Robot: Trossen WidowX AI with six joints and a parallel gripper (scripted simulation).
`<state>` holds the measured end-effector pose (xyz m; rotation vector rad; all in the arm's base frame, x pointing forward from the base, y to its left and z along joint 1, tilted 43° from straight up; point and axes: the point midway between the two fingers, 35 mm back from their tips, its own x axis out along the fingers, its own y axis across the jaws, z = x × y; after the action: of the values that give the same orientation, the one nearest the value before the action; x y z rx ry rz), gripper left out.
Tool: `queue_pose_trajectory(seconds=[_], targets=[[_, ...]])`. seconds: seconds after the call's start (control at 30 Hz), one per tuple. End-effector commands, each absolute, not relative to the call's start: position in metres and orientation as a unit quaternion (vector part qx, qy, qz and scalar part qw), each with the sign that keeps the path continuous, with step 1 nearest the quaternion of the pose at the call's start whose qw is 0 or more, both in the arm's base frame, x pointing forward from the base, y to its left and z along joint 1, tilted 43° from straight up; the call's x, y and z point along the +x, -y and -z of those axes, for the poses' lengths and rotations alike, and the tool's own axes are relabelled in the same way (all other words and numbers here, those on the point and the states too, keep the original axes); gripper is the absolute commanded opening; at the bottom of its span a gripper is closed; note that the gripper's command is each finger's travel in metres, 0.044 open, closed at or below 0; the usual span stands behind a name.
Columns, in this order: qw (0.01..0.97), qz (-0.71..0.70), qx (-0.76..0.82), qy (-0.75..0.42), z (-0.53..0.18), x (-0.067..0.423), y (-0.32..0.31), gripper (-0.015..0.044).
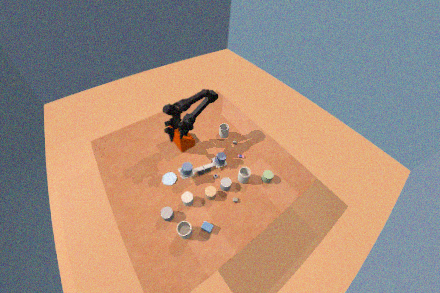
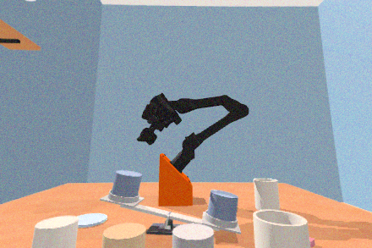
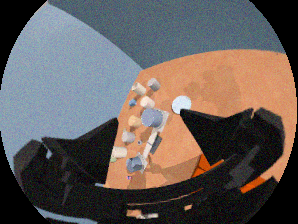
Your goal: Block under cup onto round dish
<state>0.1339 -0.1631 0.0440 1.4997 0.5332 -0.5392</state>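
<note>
Two blue cups stand on the ends of the tilted balance (image 1: 203, 169) (image 2: 154, 211). One cup (image 1: 186, 168) (image 2: 127, 184) (image 3: 152, 118) is on the raised end, beside the dish. The other cup (image 1: 220, 158) (image 2: 223, 206) (image 3: 134, 164) is on the lowered end. No block shows at either cup; what is under them is hidden. The pale round dish (image 1: 170, 178) (image 2: 92, 220) (image 3: 181, 104) holds nothing. My gripper (image 1: 170, 132) (image 2: 145, 139) (image 3: 149, 116) is open and empty, high above the table near the arm's base, pointing down at a slant.
Open whitish cups (image 1: 224, 130) (image 1: 244, 175) (image 1: 184, 229) stand around the balance. A row of closed-topped cylinders, with a tan one (image 1: 210, 192) (image 2: 124, 236) among them, stands on its far side from the base. A green cylinder (image 1: 268, 176) and a blue box (image 1: 207, 226) stand farther out.
</note>
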Motion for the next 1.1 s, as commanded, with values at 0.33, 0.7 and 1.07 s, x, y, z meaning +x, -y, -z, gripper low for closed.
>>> queue_pose_trajectory(seconds=[0.33, 0.7, 1.07], targets=[[0.773, 0.097, 0.531, -0.335, -0.071, 0.165, 0.127, 0.044], [0.825, -0.03, 0.413, -0.385, -0.091, 0.18, 0.091, 0.044], [0.843, -0.108, 0.34, -0.401, -0.104, 0.185, 0.068, 0.044]])
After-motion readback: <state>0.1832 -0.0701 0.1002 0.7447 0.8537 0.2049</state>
